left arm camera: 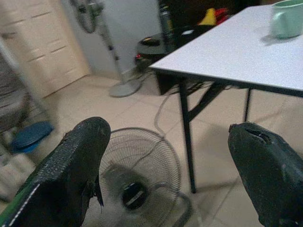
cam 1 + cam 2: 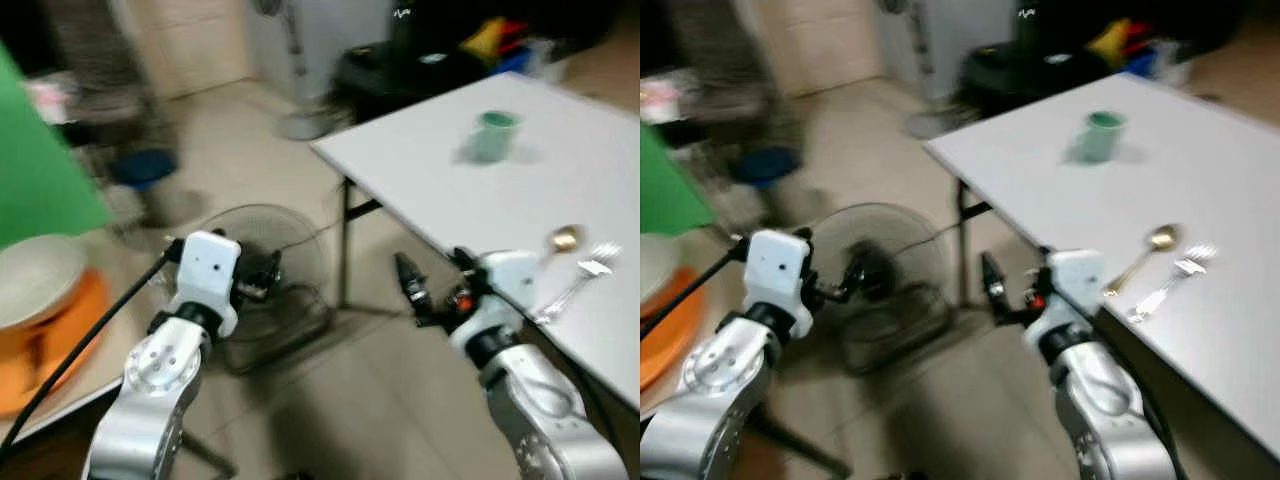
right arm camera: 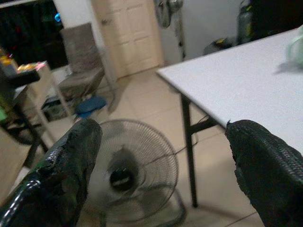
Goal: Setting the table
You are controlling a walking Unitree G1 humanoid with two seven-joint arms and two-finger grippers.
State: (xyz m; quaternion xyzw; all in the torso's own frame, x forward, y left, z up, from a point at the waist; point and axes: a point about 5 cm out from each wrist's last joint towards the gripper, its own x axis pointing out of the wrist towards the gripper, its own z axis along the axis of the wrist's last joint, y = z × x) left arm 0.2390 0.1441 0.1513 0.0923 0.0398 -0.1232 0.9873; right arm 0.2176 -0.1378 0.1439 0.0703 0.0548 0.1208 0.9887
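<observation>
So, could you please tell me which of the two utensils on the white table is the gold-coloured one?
The gold-coloured spoon is; the silver fork lies beside it on the white table, nearer the table's edge.

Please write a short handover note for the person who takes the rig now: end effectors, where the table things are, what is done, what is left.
Left end effector: open, empty, over the floor above the fan.
Right end effector: open, empty, by the table edge.
On the table: green cup far back; spoon and fork side by side near the edge.
A bowl sits on an orange tray to the robot's left.
Done: cup, spoon, fork placed.
Left: probably the bowl.
</observation>
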